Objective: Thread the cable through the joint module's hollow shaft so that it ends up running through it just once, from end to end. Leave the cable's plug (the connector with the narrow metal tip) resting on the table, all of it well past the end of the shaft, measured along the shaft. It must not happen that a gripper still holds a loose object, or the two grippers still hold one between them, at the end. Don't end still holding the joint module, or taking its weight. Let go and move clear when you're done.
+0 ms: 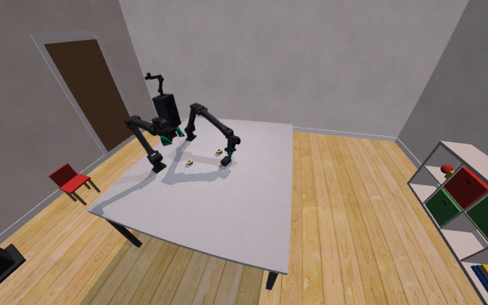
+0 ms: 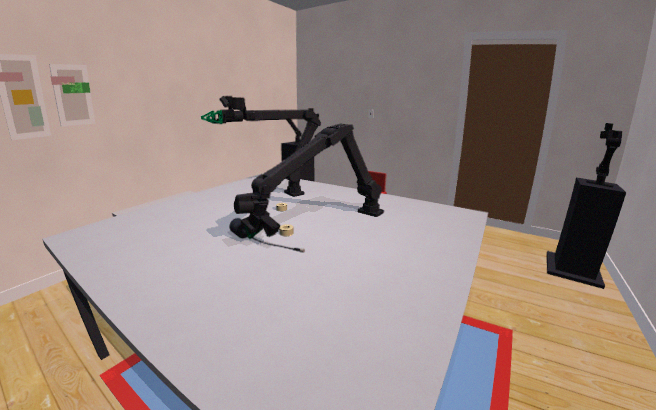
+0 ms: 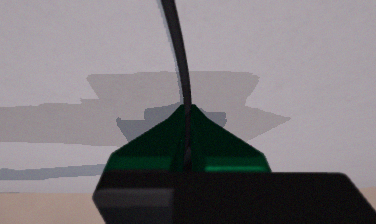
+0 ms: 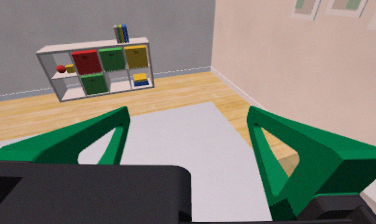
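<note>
The black joint module (image 2: 239,226) lies on the table; it also shows in the top view (image 1: 225,161). My left gripper (image 2: 252,234) is low beside it, also in the top view (image 1: 230,153). In the left wrist view its green fingers are shut on the thin black cable (image 3: 178,50). The cable (image 2: 277,244) runs from the gripper across the table to its metal-tipped plug (image 2: 300,249). I cannot tell whether the cable passes through the shaft. My right gripper (image 2: 212,116) is open and empty, held high above the table, fingers wide in its wrist view (image 4: 189,112).
Two beige rings lie on the table near the module, one close (image 2: 285,229) and one farther back (image 2: 281,206). A black stand (image 2: 586,229) is on the floor beyond the table. A shelf with coloured bins (image 1: 469,212) stands off the table.
</note>
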Tool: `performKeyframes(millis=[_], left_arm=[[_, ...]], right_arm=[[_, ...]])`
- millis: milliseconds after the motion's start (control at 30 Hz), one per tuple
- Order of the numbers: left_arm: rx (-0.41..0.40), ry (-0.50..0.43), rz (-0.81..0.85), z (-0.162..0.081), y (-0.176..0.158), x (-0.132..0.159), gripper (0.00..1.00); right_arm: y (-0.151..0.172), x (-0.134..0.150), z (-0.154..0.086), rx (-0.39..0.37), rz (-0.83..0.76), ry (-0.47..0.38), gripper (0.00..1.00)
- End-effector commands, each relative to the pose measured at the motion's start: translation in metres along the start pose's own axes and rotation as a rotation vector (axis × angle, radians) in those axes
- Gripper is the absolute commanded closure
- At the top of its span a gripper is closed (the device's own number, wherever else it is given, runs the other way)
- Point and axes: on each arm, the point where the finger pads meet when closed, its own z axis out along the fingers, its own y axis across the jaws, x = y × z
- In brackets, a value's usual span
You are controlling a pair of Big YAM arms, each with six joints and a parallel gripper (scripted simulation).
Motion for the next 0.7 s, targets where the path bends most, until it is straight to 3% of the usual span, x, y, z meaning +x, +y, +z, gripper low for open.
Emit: performKeyframes(millis=[0,100,133,400,433,633,667], left_arm=[[0.064,0.026,0.031,-0.031,-0.021,0.035,1.0],[0.052,0.02,0.02,-0.025,-0.019,0.028,1.0],[0.067,0.027,0.029,-0.033,-0.023,0.036,1.0],[0.061,0.026,0.03,-0.029,-0.02,0.043,1.0],[0.061,0.026,0.03,-0.029,-0.02,0.044,0.68],[0.062,0.025,0.026,-0.029,-0.021,0.043,0.68],[0.04,0.013,0.003,-0.021,-0.015,0.025,0.68]], right_arm=[[0.004,-0.049,0.002,-0.007,0.006,-0.087,0.0],[0.004,-0.049,0.002,-0.007,0.006,-0.087,0.0],[0.004,-0.049,0.002,-0.007,0.006,-0.087,0.0],[0.004,-0.049,0.002,-0.007,0.006,-0.087,0.0],[0.004,-0.049,0.002,-0.007,0.006,-0.087,0.0],[0.004,-0.049,0.002,-0.007,0.006,-0.087,0.0],[0.004,-0.049,0.002,-0.007,0.006,-0.087,0.0]])
